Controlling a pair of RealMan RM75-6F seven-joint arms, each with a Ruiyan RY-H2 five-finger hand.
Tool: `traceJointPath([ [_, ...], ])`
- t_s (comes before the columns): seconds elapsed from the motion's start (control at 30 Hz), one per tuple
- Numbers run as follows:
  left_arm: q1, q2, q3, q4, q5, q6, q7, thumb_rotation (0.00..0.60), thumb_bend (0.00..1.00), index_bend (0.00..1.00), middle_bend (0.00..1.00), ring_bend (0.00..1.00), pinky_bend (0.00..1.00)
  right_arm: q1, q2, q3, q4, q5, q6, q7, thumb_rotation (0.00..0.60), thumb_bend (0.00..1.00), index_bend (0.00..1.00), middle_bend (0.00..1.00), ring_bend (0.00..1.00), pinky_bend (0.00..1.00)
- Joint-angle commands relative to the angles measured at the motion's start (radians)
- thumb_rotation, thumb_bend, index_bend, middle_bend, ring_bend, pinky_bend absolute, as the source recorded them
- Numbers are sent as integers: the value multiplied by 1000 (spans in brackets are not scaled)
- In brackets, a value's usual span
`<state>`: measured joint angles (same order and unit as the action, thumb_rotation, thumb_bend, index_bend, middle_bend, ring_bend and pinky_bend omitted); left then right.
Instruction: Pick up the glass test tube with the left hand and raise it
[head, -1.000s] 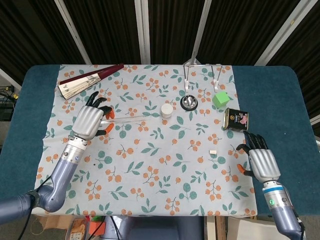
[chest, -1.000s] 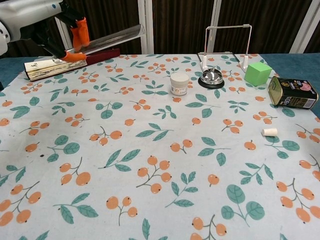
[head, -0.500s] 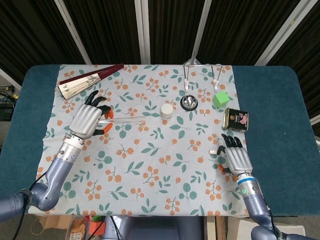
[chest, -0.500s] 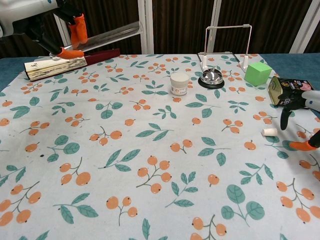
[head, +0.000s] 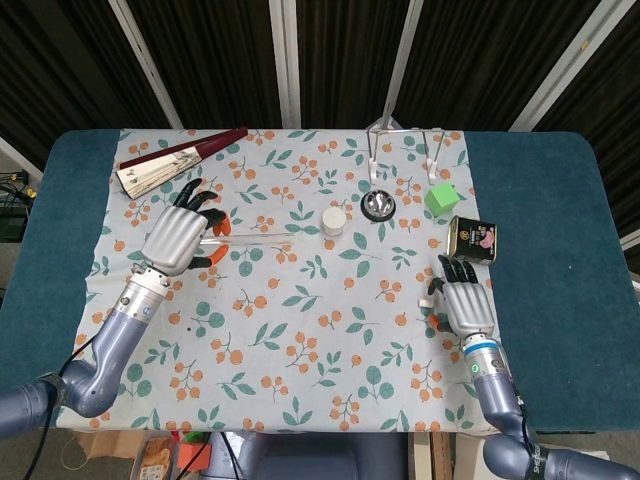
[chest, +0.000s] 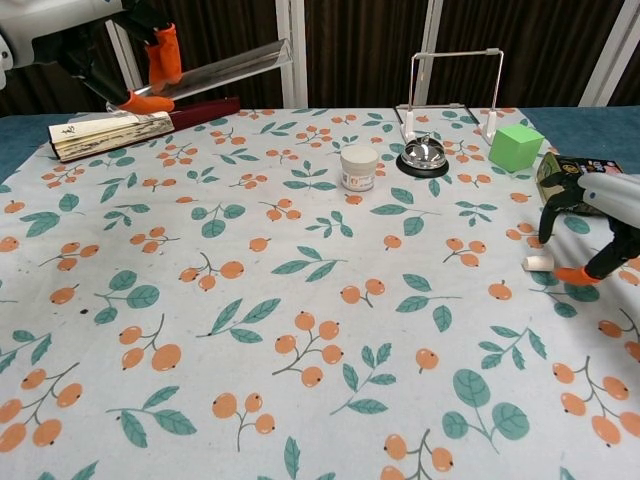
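Note:
The glass test tube (head: 255, 238) (chest: 225, 70) is a long clear tube held off the table, tilted with its free end up to the right in the chest view. My left hand (head: 178, 238) (chest: 110, 40) grips its left end between orange-tipped fingers (chest: 150, 102). My right hand (head: 465, 305) (chest: 600, 225) hovers at the right side of the cloth with fingers spread and nothing in them, just over a small white stopper (head: 425, 302) (chest: 538, 262).
A folded fan with a dark red handle (head: 180, 160) lies at the back left. A white jar (head: 333, 221), a metal bell (head: 378, 206), a green cube (head: 441, 197), a dark tin (head: 472, 238) and a wire rack (head: 405, 140) stand toward the back right.
My right hand has moved in from the table's right front edge to the white stopper. My left hand has lifted the tube slightly higher.

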<state>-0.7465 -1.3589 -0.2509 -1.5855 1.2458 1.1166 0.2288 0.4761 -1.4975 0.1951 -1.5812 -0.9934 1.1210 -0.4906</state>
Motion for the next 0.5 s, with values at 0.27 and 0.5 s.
traceJointPath([
  [0.27,-10,-8,-4,7,-4,-8,8,600,679,647,674,194,25,22,-33,6,58,16,-13,9,600,312,496,92,0,0],
  [0.5,-16,-9,-11,11,-7,-10,6,600,679,649,676,194,25,27,-43,5,73,31,-13,15,600,312,512,98,0,0],
])
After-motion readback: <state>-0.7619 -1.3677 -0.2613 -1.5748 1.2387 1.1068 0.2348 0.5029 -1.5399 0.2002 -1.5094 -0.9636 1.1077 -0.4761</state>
